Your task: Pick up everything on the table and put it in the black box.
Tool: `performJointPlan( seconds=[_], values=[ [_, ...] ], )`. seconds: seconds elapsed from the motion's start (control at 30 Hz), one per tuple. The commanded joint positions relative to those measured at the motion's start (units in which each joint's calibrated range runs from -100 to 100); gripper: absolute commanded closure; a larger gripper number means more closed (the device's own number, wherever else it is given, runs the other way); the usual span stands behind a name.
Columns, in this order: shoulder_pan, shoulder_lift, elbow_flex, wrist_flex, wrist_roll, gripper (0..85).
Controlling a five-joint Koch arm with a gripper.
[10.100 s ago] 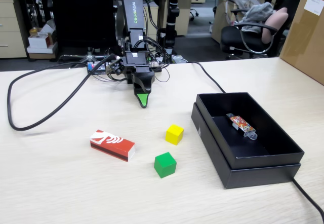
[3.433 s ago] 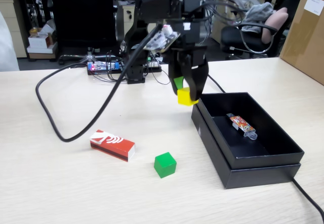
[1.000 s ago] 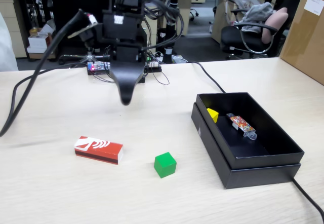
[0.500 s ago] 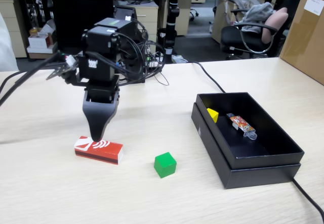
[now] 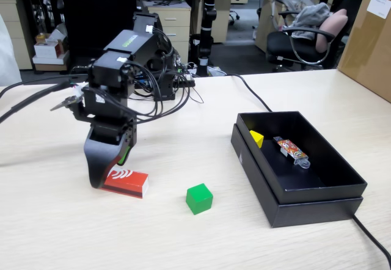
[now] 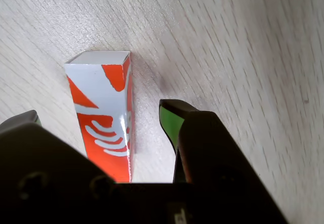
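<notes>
Red box (image 6: 104,127), white-striped with white sides, lies flat between parted jaws.

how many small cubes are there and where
2. The yellow cube sits inside the black box, near its left wall in the fixed view. The green cube rests on the table, left of the box.

In the fixed view the long red white-striped rectangular box (image 5: 125,181) lies on the beige wood-grain worktop (image 5: 183,239) at the left beneath the claw (image 5: 109,171), the small green cube (image 5: 199,198) to its right, and the shallow black cardboard box (image 5: 305,190) farther right holds the small yellow cube (image 5: 257,138) and the colourful wrapped packet (image 5: 292,150).
</notes>
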Motion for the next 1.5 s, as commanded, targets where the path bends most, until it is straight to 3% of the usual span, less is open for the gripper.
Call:
performJointPlan(
  seconds=[0.0,0.2,0.3,0.43,0.57,1.0,1.47],
  values=[
    [0.49,-1.22,1.55,1.19,0.44,39.4],
    [0.88,-0.08,1.46,1.45,-0.05,39.8],
    [0.93,1.3,1.18,2.31,-0.83,44.2],
    [0.73,1.41,0.64,3.87,-1.17,60.1],
    [0.73,1.41,0.64,4.56,-1.37,69.4],
    [3.42,-10.17,4.9,-0.19,-1.47,69.4],
    [19.29,-27.62,9.52,-2.27,0.63,69.3]
  ],
)
